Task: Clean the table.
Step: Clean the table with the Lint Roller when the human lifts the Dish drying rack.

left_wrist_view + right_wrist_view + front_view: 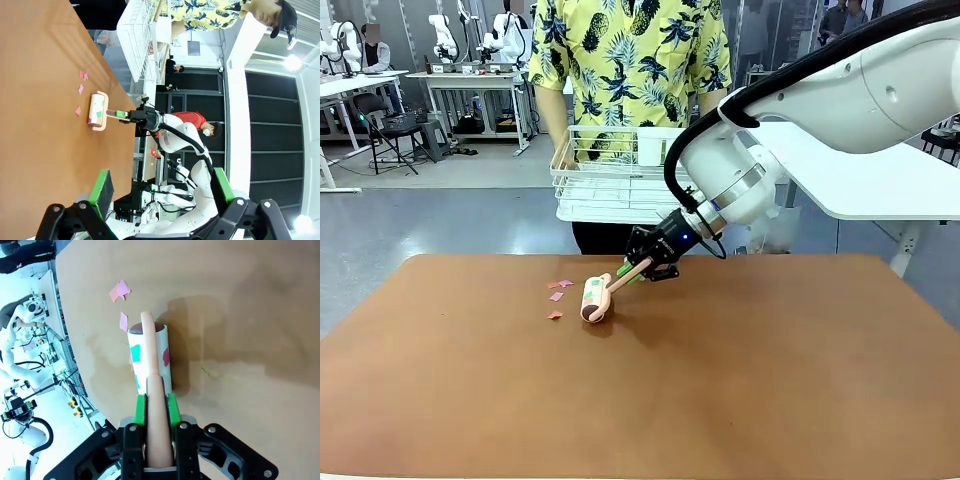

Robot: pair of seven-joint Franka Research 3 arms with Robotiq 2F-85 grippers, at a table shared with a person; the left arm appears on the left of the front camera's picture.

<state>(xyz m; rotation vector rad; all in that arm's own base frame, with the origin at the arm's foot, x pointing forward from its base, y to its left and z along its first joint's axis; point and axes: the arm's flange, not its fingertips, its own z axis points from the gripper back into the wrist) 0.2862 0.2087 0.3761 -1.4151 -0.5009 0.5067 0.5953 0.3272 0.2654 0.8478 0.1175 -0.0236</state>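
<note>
Tabletop (740, 380): big brown top, close in front, with pink paper bits (557, 296) on its far left part.
Lint roller (597, 298): lies on the top just beside the bits, ready to pick them up.
Right gripper (642, 266): squeezed tight on the roller's handle, tipped low to press.
Left gripper (162, 192): wide apart, holding nothing.

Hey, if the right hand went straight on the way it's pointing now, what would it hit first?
Most likely the table: the right hand slants down along the lint roller it grips, whose roll seems to rest on the tabletop.
</note>
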